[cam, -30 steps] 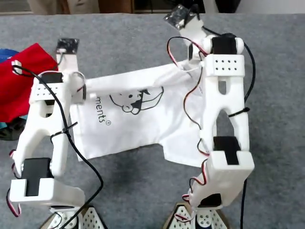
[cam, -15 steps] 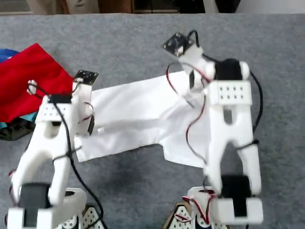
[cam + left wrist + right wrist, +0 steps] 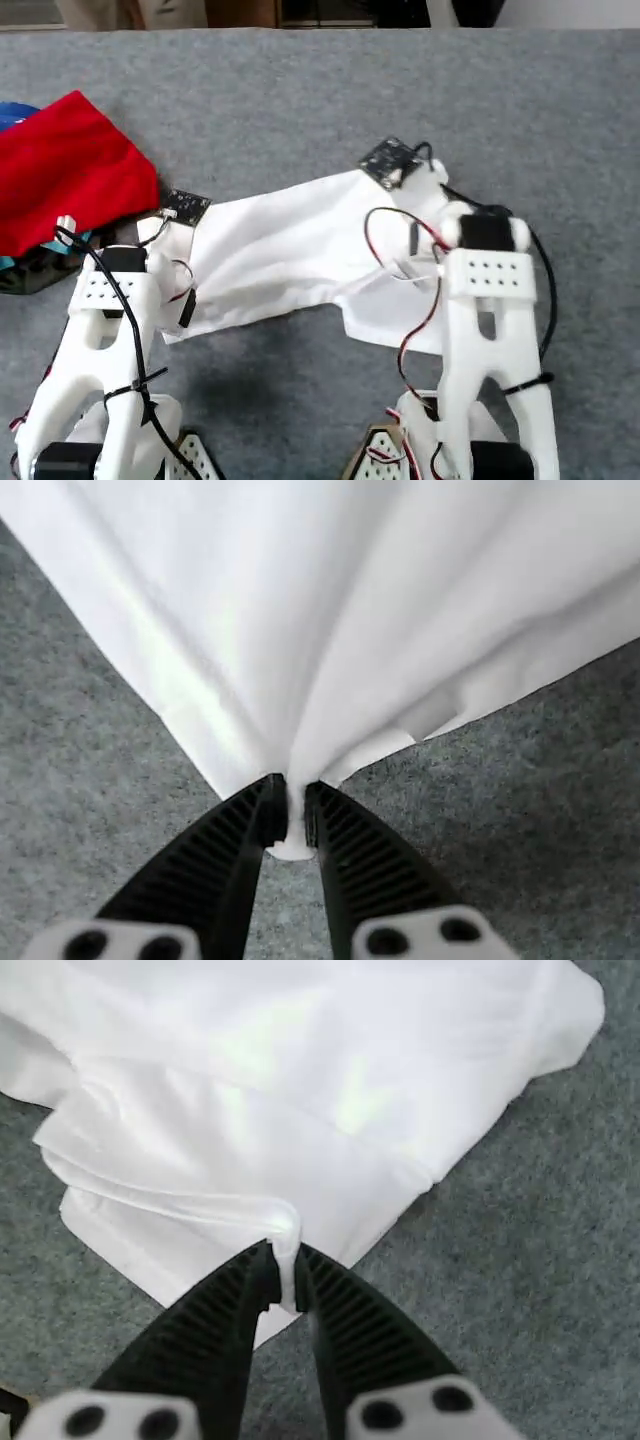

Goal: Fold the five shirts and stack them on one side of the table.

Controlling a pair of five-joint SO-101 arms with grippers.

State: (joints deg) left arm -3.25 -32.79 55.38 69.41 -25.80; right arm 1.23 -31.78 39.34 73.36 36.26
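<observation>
A: Room to pass?
B: Far table and right side are open. Left edge is blocked by red shirt; white shirt spans the middle, toward the near side.

We find one shirt spread mid-counter and a pile off to the left.
The white cotton shirt lies crosswise on the grey carpeted counter, in front of the two arms. The left jaws pinch its left edge, and the right jaws pinch a fold on its right part, near the sleeve. The folded red cloth shirt sits beyond the white one's left end and farther back, atop blue cloth at the counter's left edge.
</observation>
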